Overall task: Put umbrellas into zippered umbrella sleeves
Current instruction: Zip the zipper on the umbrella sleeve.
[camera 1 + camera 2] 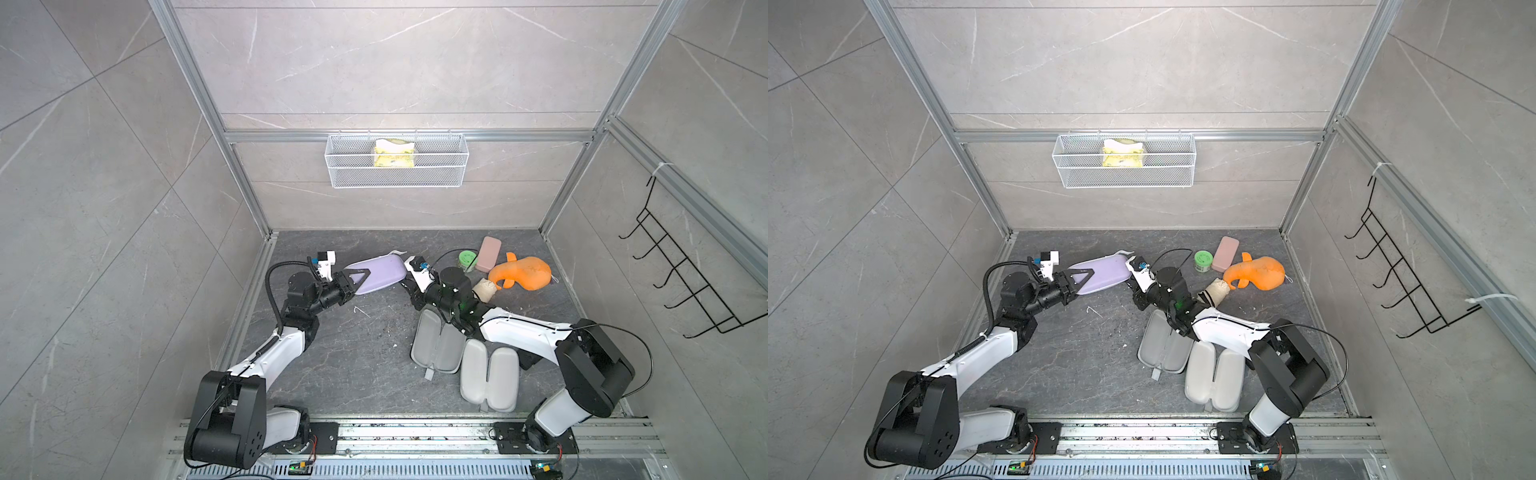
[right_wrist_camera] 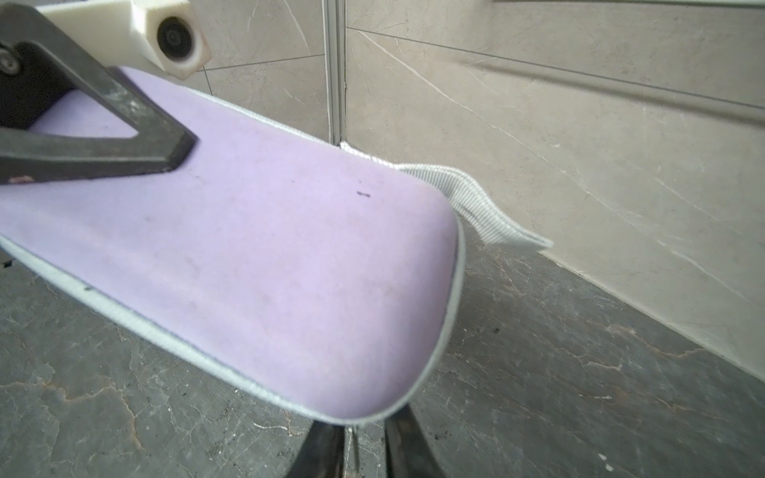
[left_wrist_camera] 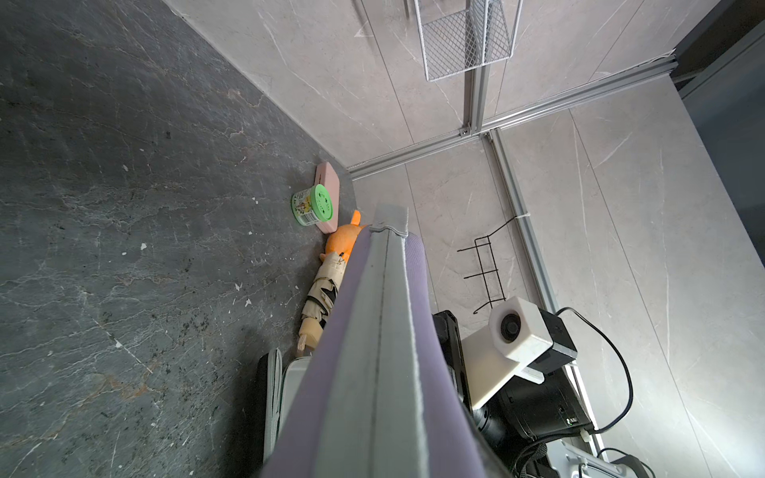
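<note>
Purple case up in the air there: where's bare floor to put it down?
The widest bare floor lies between the left arm and the two open grey-lined cases. Back-left corner, behind the lilac case, is bare too. Back right is crowded: tub, pink case, plush, cream umbrella.

Closed sleeve (image 1: 380, 274) left of umbrella (image 1: 484, 289), plush (image 1: 523, 272) behind

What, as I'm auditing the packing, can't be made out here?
- Lilac sleeve: shell hides its contents, every view.
- Right gripper: sleeve's rim covers its tips in the right wrist view; any grip unclear.
- Cream umbrella: right arm covers part in both top views.
</note>
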`<act>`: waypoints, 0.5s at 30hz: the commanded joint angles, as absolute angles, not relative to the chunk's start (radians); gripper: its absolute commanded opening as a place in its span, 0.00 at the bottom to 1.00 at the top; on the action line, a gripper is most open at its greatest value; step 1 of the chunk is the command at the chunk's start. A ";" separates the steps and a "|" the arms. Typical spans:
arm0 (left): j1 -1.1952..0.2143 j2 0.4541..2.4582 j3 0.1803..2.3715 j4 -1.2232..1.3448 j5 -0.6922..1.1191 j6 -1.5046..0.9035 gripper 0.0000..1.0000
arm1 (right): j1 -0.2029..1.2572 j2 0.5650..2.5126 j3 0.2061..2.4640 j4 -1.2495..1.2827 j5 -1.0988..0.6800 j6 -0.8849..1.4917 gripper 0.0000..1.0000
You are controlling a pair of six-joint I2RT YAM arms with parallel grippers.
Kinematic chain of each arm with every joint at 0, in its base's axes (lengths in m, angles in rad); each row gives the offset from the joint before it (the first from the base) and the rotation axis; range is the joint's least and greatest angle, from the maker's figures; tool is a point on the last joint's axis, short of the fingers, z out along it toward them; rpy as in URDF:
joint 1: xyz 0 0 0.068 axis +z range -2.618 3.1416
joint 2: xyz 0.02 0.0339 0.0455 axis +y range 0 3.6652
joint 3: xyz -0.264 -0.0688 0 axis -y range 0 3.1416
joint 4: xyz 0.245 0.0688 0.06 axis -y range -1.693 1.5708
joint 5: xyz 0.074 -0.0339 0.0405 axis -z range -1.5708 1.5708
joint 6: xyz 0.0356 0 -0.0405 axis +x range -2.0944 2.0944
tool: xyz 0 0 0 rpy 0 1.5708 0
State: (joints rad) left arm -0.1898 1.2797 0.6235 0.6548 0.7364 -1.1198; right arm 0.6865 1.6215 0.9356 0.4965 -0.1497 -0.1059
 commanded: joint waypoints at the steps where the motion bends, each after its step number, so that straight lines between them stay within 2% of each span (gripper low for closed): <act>1: -0.195 1.238 0.673 0.717 0.795 -1.088 0.16 | 0.690 1.618 0.968 0.472 -0.140 -0.138 0.13; 7: -0.192 1.216 0.693 0.629 0.822 -1.032 0.15 | 0.689 1.611 0.959 0.454 -0.100 -0.178 0.00; 15: -0.151 1.186 0.783 0.320 0.963 -0.836 0.13 | 0.629 1.588 0.949 0.422 -0.062 -0.277 0.00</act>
State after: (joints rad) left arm -0.1665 1.2331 0.7158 0.3832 0.8066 -0.9436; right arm 0.6689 1.6161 0.9356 0.4496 -0.1200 -0.2176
